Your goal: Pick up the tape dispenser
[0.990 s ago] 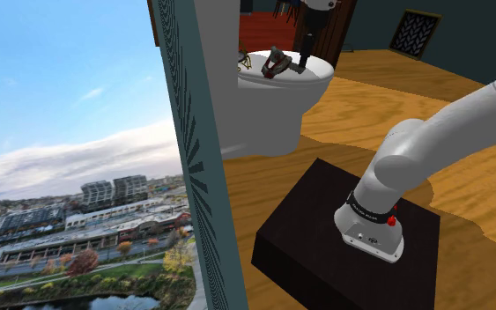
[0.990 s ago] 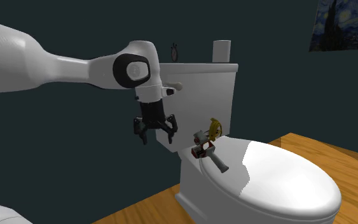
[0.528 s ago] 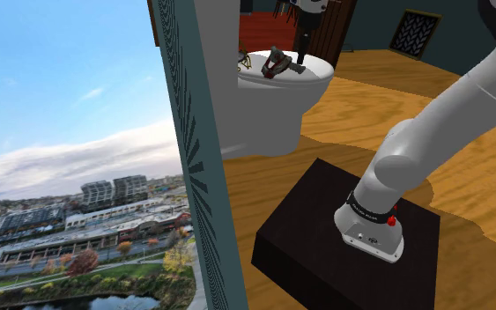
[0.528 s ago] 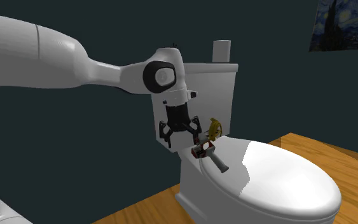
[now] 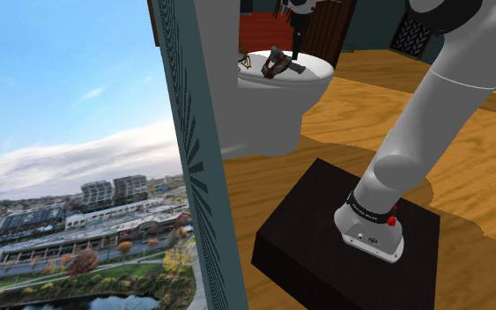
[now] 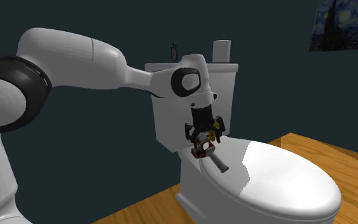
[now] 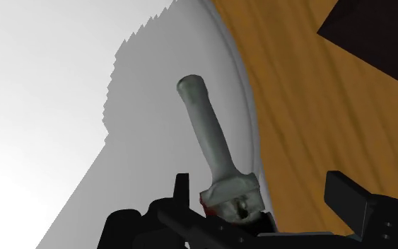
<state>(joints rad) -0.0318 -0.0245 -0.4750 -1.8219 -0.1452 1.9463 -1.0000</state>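
Note:
The tape dispenser is a grey, red-based tool with a long grey handle. It lies on the white toilet lid close to the tank. My black gripper hangs just above its head end, open, with the fingers standing wide on either side of the dispenser body and not touching it. In the shoulder view the dispenser sits at the top with the gripper over it. A small yellow object shows behind the gripper.
A white roll and a small dark item stand on the tank top. The black stand sits on a wooden floor. A teal wall edge borders a sky-and-city backdrop at the shoulder view's left.
The arm has swung toward the second exterior view's right and lowered, bringing the gripper from beside the tank to just over the dispenser. The fingers stayed open.

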